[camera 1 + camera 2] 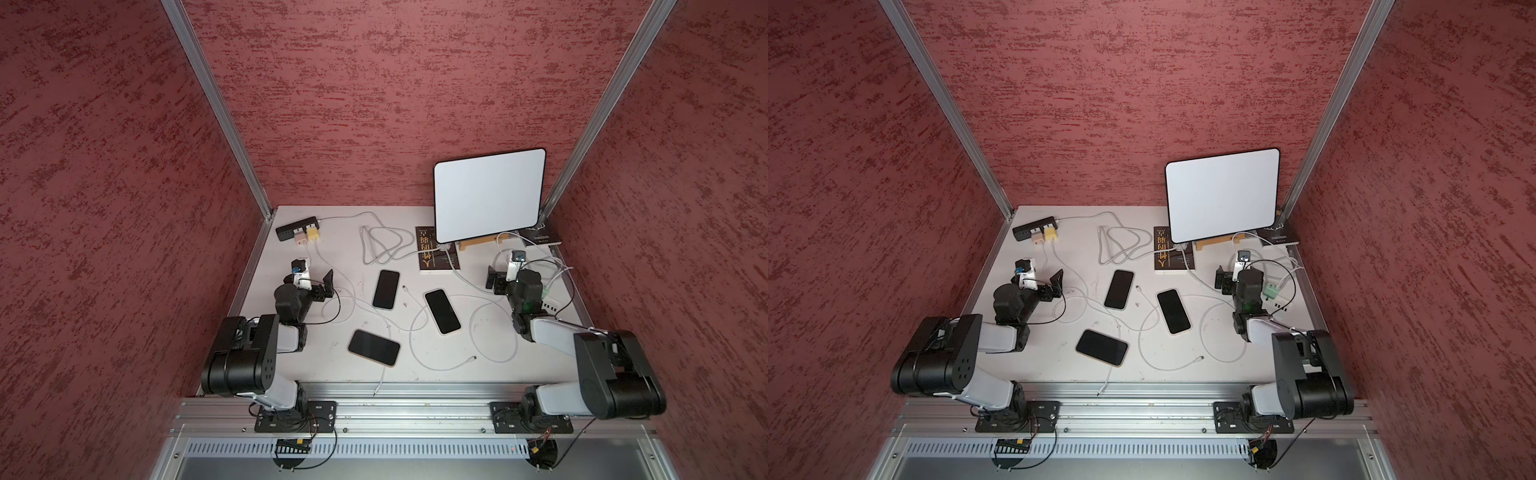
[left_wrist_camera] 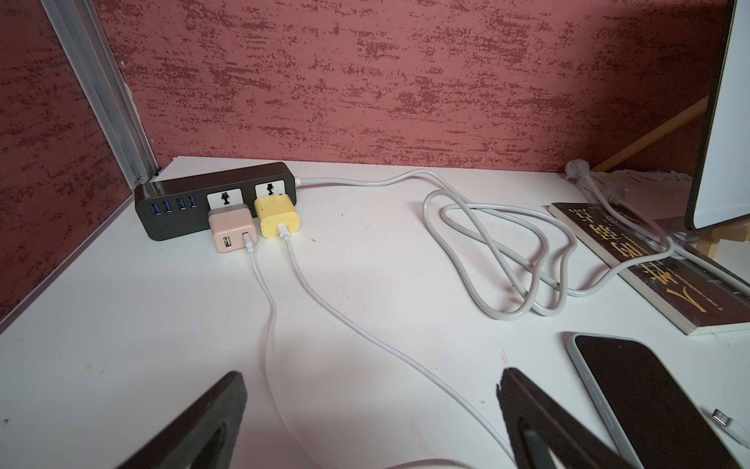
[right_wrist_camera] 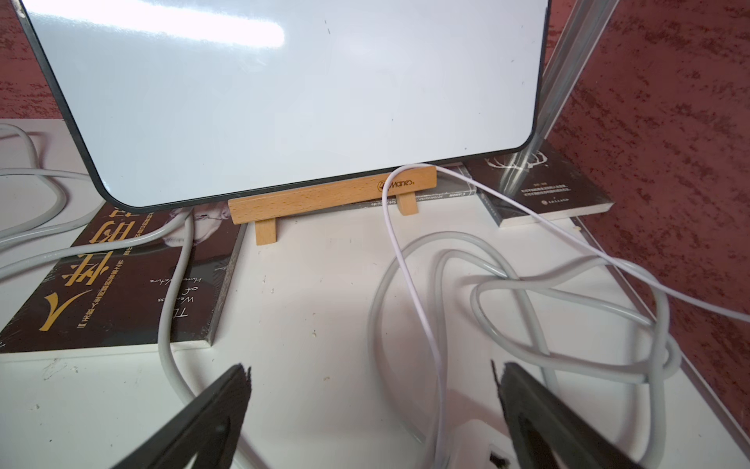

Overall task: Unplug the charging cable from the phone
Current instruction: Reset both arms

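First, out of the far phone (image 1: pixel 386 289), the middle phone (image 1: pixel 442 311) and the near phone (image 1: pixel 374 347), the one that is plugged in must be found. That seems to be the step in hand. From above it cannot be told which one it is. Once it is found, that phone should be held down flat by one claw. The hard plug should be pinched right next to the phone, not the thin part behind it. It should be pulled straight out along the phone, never bent sideways.

Both claws are spread wide and nothing is gripped. The left claw (image 2: pixel 371 379) is parked by the left side of the table (image 1: pixel 324 365), and the right claw (image 3: pixel 370 369) by the right side. The three phones are laid flat between them, well apart from both. The far phone is closest to the left claw. A loose plug (image 1: pixel 405 287) is seen just beside it, not in it. A charging cable (image 1: pixel 381 376) is run past the near phone's end and over the table's front edge.
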Available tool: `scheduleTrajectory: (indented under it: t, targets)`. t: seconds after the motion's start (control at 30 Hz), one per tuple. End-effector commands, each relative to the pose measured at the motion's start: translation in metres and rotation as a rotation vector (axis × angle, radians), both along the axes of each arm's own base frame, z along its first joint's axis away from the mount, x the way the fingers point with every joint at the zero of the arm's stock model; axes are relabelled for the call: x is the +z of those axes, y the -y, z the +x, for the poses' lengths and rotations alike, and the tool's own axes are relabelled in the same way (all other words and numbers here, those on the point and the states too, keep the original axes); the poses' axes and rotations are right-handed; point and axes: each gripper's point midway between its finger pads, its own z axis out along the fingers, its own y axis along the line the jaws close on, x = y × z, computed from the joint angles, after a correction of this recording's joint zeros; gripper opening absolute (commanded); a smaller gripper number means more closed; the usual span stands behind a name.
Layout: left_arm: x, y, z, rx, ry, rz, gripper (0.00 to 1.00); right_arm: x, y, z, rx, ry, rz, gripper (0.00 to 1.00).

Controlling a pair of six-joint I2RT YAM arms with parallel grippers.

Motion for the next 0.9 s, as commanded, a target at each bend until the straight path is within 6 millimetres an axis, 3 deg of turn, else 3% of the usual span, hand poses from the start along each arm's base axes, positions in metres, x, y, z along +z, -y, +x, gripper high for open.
scheduleTrajectory:
  t: [0.0, 0.3, 0.47, 0.87]
  targets:
    - [0.006, -0.003, 0.005, 0.018, 0.017, 0.003, 1.0, 0.013, 0.0, 0.005, 0.008, 0.119, 0.018, 0.99]
    - [0.005, -0.007, 0.008, 0.04, 0.0, -0.003, 1.0, 0.007, 0.016, -0.004, -0.087, 0.167, 0.025, 0.99]
    - [0.004, -0.009, 0.01, 0.05, -0.009, -0.007, 1.0, 0.003, 0.015, 0.006, -0.084, 0.114, 0.018, 0.99]
    - [0.003, -0.013, 0.014, 0.073, -0.029, -0.013, 1.0, 0.003, 0.013, 0.007, -0.077, 0.111, 0.017, 0.99]
